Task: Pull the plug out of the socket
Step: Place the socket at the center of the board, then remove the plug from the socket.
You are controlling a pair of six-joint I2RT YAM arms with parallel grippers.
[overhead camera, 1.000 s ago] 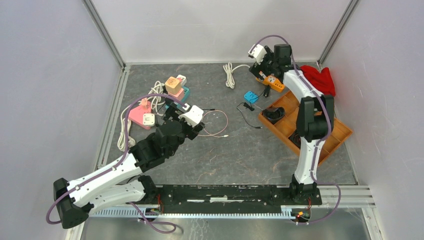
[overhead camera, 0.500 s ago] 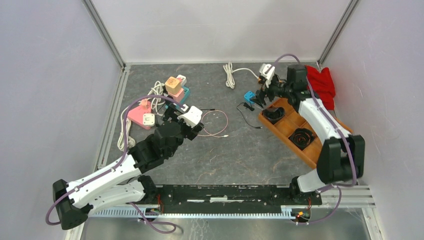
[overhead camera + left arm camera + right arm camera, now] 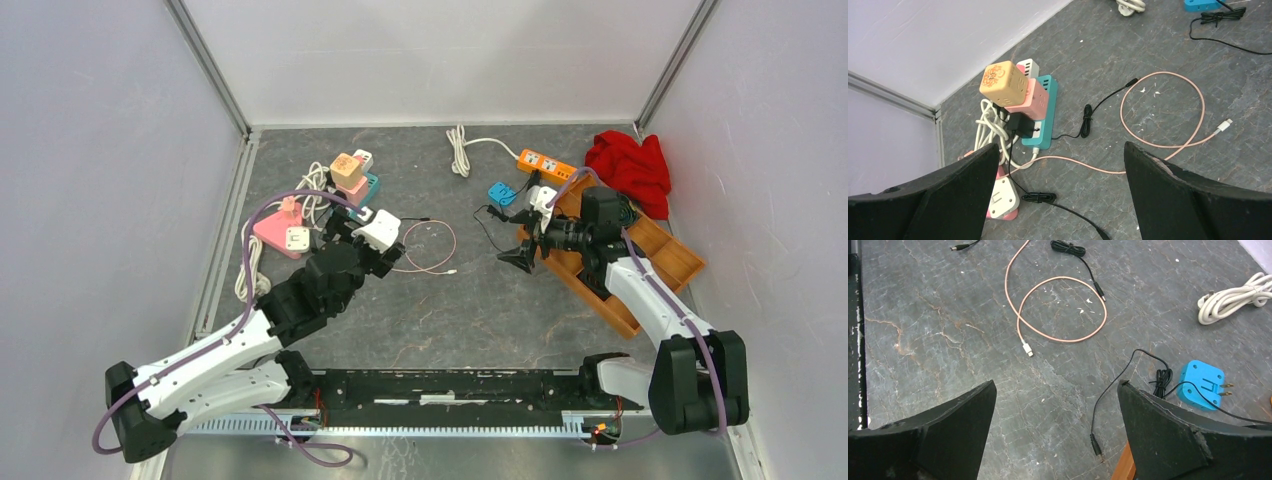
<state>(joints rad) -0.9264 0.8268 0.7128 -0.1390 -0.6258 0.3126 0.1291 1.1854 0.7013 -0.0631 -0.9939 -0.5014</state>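
Note:
A teal power strip (image 3: 373,187) (image 3: 1044,112) lies at the back left. A yellow cube adapter (image 3: 1003,83), a pink adapter (image 3: 1035,97), a white adapter (image 3: 1029,66) and a black plug (image 3: 1020,124) sit in it. My left gripper (image 3: 342,226) (image 3: 1060,147) hovers open just in front of that strip, holding nothing. An orange power strip (image 3: 546,163) lies at the back right, and a blue plug (image 3: 502,193) (image 3: 1200,385) lies loose on the floor near it. My right gripper (image 3: 513,240) (image 3: 1057,384) is open and empty, well above the floor by the wooden tray's left corner.
A wooden tray (image 3: 662,247) and a red cloth (image 3: 630,165) fill the right side. A pink socket block with a white adapter (image 3: 284,232) lies left of my left gripper. A pink cable loop (image 3: 432,246), thin black leads (image 3: 494,229) and a white cord bundle (image 3: 459,150) lie on the floor.
My right arm has swung back from the orange power strip at the rear and come beside the tray's left corner, jaws opening slightly wider. The left arm has barely moved.

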